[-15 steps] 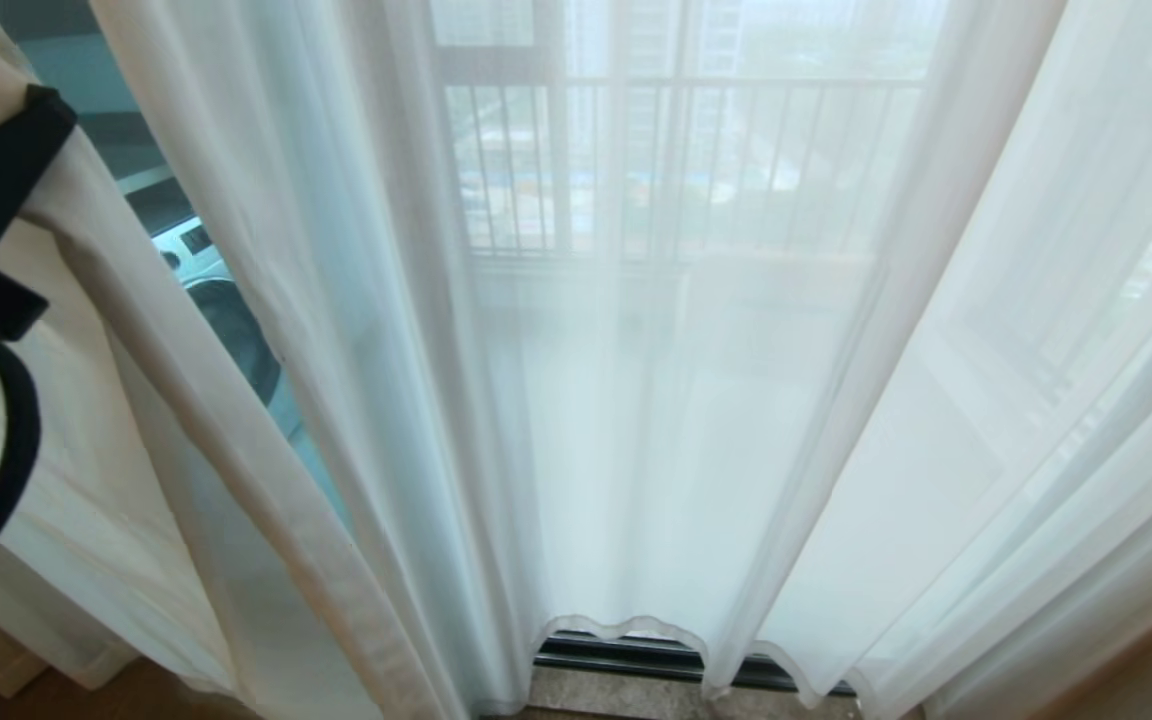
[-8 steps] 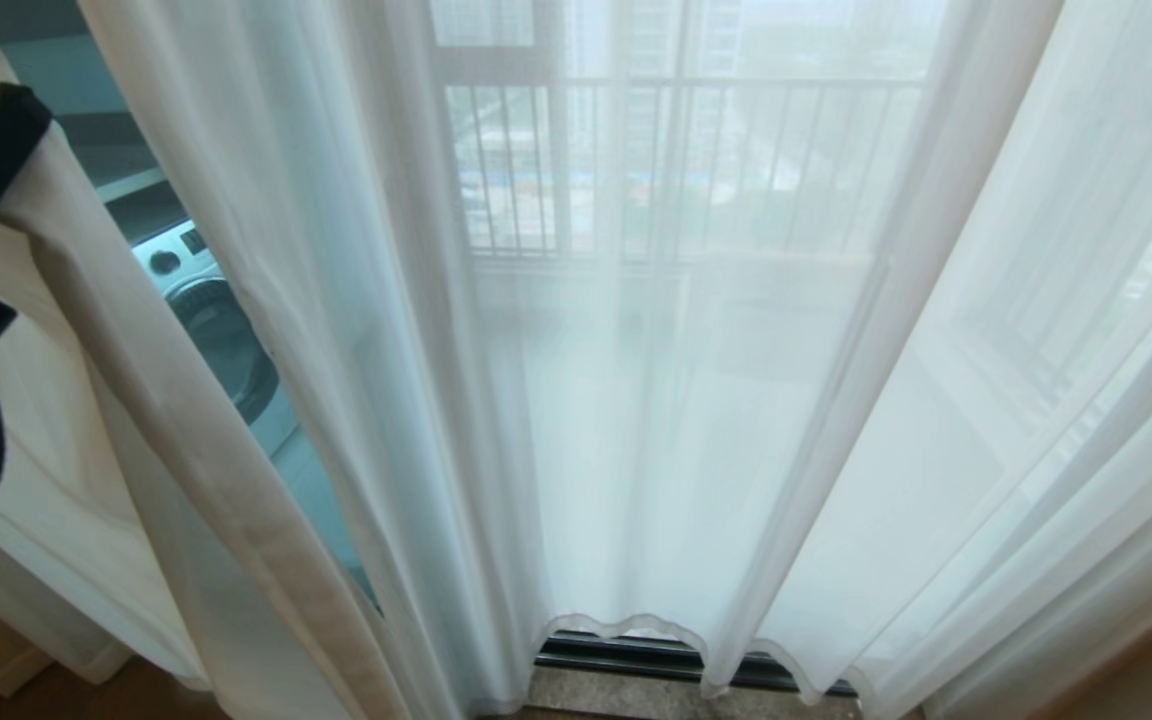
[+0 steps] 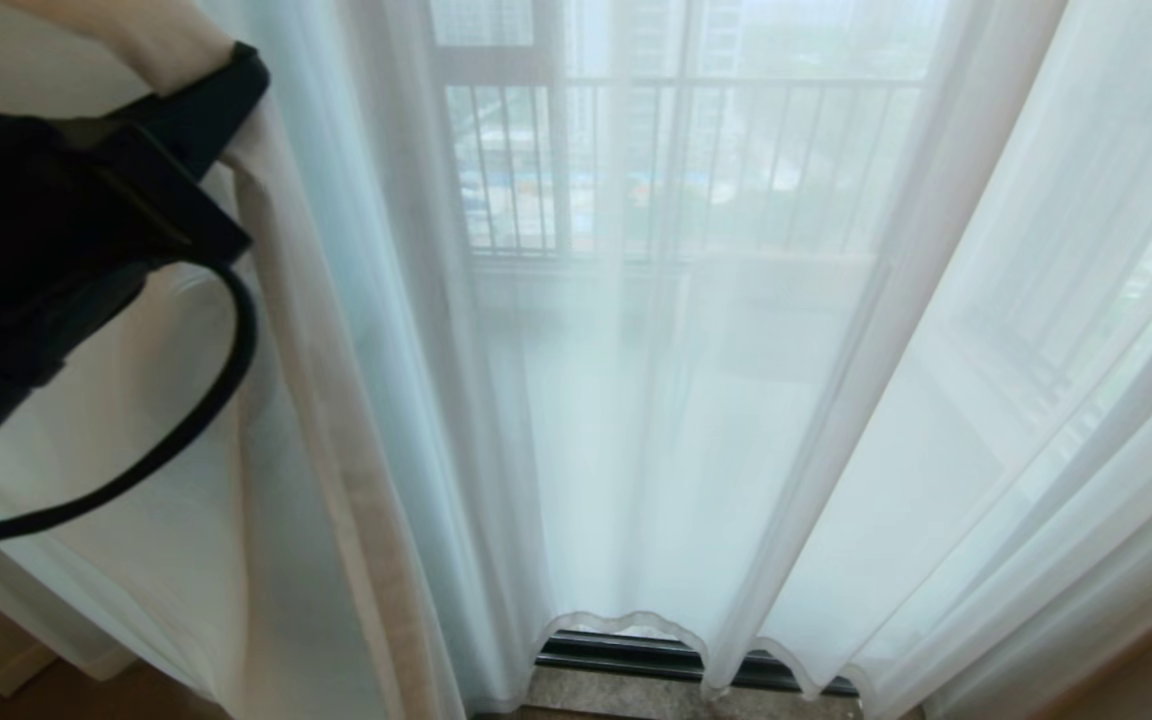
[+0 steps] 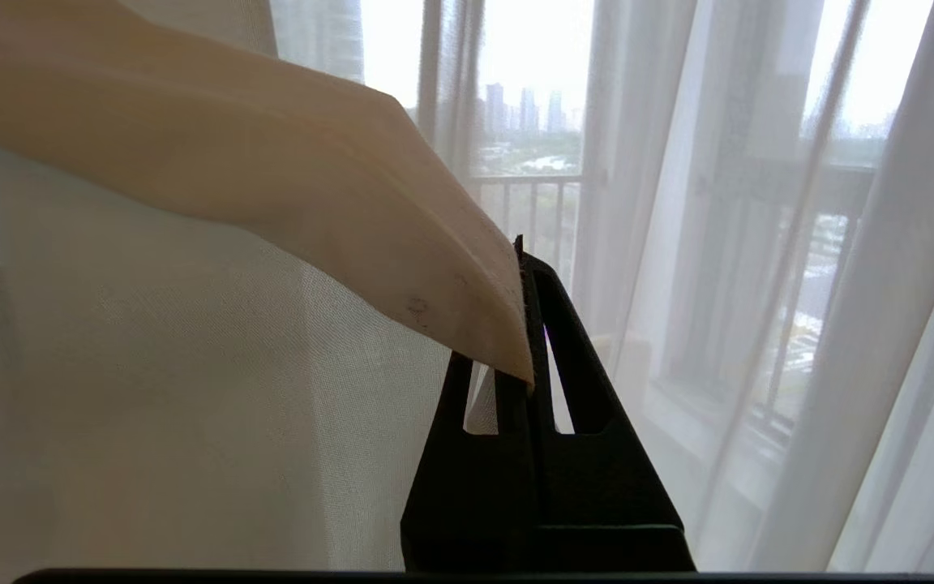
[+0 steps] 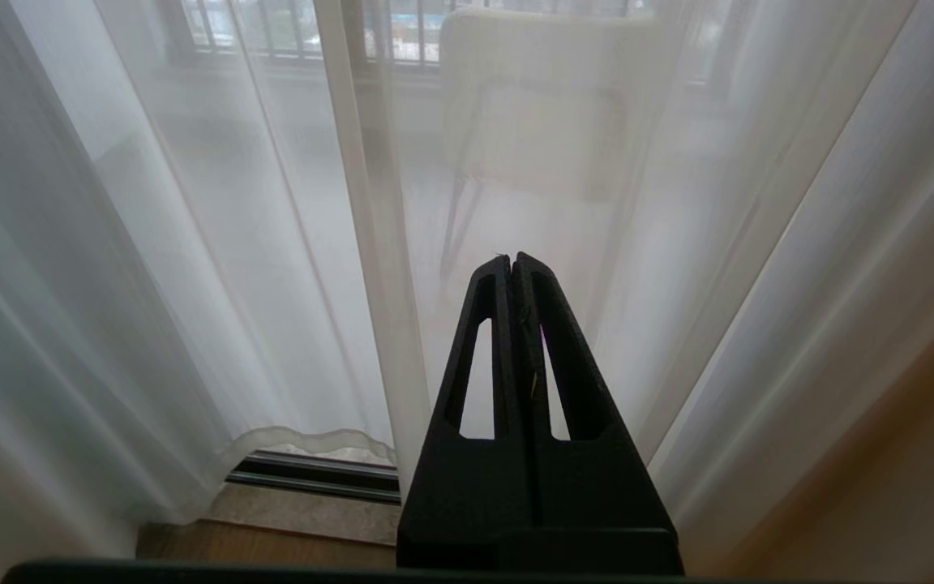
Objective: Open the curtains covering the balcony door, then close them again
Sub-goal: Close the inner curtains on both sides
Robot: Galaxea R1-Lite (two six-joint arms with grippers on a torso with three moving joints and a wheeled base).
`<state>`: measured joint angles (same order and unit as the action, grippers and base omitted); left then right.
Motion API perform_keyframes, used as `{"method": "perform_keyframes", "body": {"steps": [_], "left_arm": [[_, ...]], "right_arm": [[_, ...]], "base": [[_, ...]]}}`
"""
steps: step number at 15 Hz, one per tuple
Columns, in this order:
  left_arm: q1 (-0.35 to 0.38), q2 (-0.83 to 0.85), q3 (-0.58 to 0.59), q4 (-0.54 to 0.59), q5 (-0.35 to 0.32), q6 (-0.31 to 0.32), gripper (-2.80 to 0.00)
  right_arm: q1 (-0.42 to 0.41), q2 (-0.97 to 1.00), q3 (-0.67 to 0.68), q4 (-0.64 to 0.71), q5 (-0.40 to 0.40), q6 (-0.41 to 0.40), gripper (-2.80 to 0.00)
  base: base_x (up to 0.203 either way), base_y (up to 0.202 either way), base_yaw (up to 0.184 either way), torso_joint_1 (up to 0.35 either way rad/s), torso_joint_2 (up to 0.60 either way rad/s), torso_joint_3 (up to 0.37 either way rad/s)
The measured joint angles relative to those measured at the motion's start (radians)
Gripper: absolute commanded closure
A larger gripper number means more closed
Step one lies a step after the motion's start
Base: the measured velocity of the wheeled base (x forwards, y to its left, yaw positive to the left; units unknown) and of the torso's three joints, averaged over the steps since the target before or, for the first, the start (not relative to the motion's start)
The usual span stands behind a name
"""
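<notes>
Your left tool [image 3: 236,75] sits at about ten o'clock in the head view, its fingers pressed together on the thick hemmed edge of the curtains [image 3: 636,400] — the wrist view shows the cream hem [image 4: 467,316] caught well down between the fingers, not just at the tips. The sheer panels hang across the whole view, from nine o'clock to three o'clock, and the balcony door [image 3: 676,655] shows only as a dark bottom track at six o'clock, with the railing [image 3: 676,160] faint through the cloth at twelve.

Your main risk is losing that pinch. If you drag sideways quickly, I judge the hem could slide out of the fingers, and the panel would fall back short of wherever you want it. A pull that angles downward instead of along the rail could load the hooks overhead, which you cannot see from here.

Watch the black cable [image 3: 136,460] looping under the left arm at about eight o'clock — loose sheer fabric billows right beside it and could snag as the arm swings.

Your right tool [image 5: 513,264] is closed on nothing, pointing at the folds near the floor; it lies close to the cloth. If the base or torso shifts, it could catch a pleat and fight the left arm's pull.
</notes>
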<state>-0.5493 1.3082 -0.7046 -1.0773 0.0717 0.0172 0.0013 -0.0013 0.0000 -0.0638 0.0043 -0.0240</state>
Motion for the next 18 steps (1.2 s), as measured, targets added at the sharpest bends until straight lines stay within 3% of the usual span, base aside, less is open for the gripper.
{"method": "perform_keyframes", "body": {"steps": [12,18], "left_arm": [[-0.345,0.530,-0.429,-0.058,0.026,0.001,0.00],[-0.447,0.713,-0.615,-0.059,0.081,-0.031,0.00]], "right_arm": [[0.000,0.001,0.000,0.000,0.000,0.000,0.00],[0.000,0.001,0.000,0.000,0.000,0.000,0.00]], "base": [[0.000,0.000,0.000,0.000,0.00,0.000],[0.000,0.000,0.000,0.000,0.00,0.000]]}}
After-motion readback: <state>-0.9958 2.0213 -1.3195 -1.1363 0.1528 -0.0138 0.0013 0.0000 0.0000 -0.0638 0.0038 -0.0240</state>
